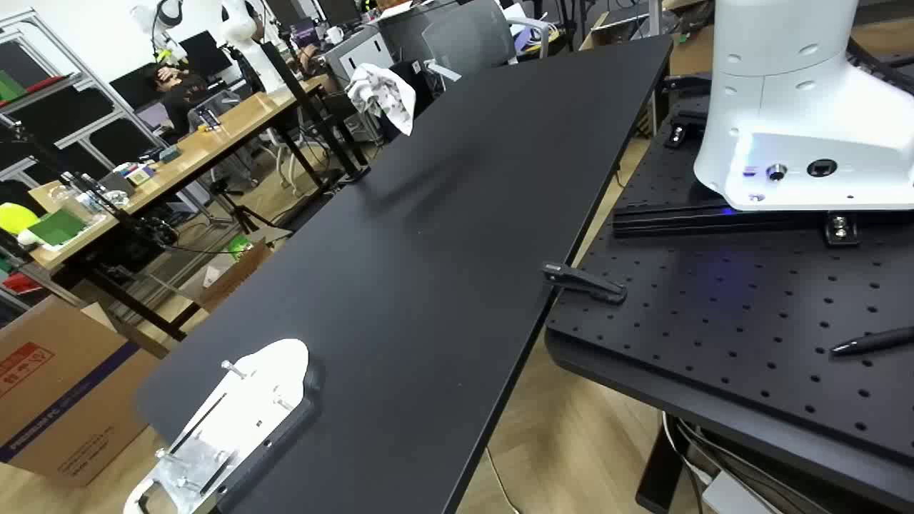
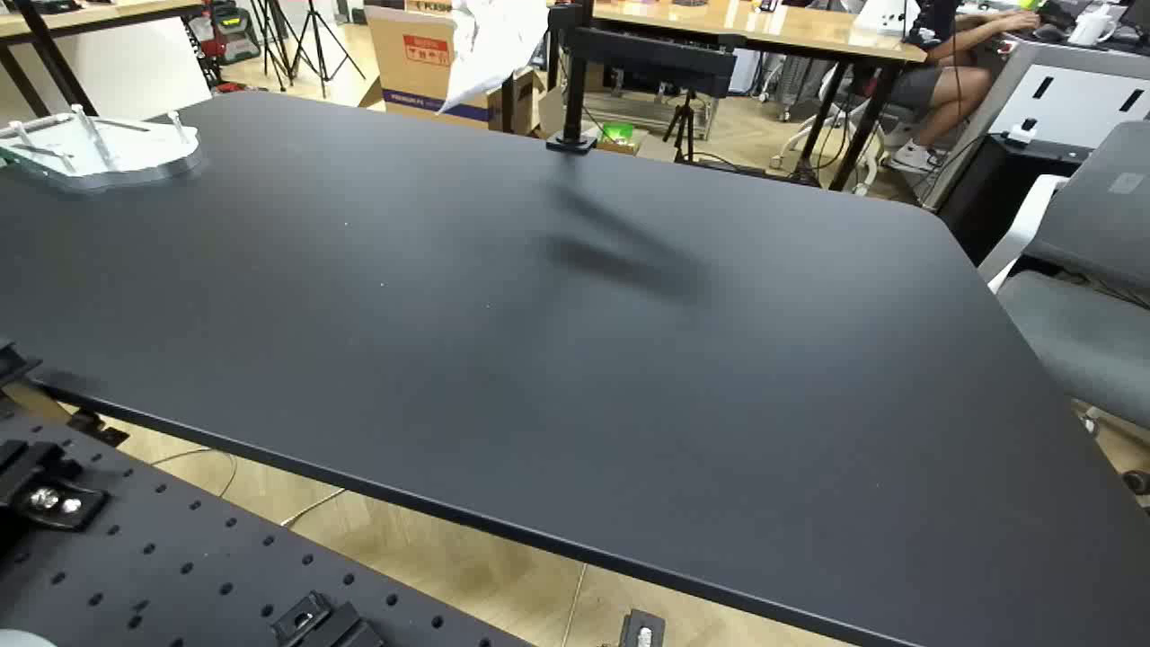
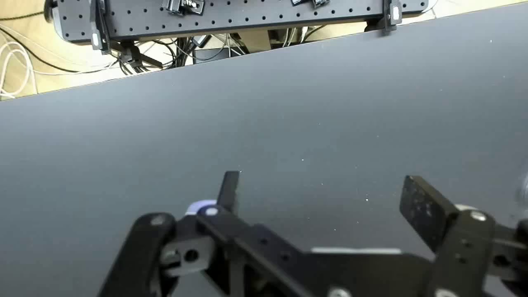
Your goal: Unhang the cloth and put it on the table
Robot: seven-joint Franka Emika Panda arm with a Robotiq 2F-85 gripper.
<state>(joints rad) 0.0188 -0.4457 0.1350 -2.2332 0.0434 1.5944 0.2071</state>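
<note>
My gripper (image 3: 321, 183) was spread wide, gripping nothing, while the cloth (image 1: 385, 93) hung near the far long edge of the table (image 1: 485, 235), by a black post (image 2: 575, 99). I judged a shallow pinch could lose it, or a sideways tug snag the post; I had broad room between the long edges, short of the white piece (image 1: 253, 389) near a far corner.

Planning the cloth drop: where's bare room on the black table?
Bare: broad middle of the black table, from white oblong object to the end by the grey chair; gripper hangs above. Crowded: white oblong object's end; long edge by black post and hanging cloth.
</note>
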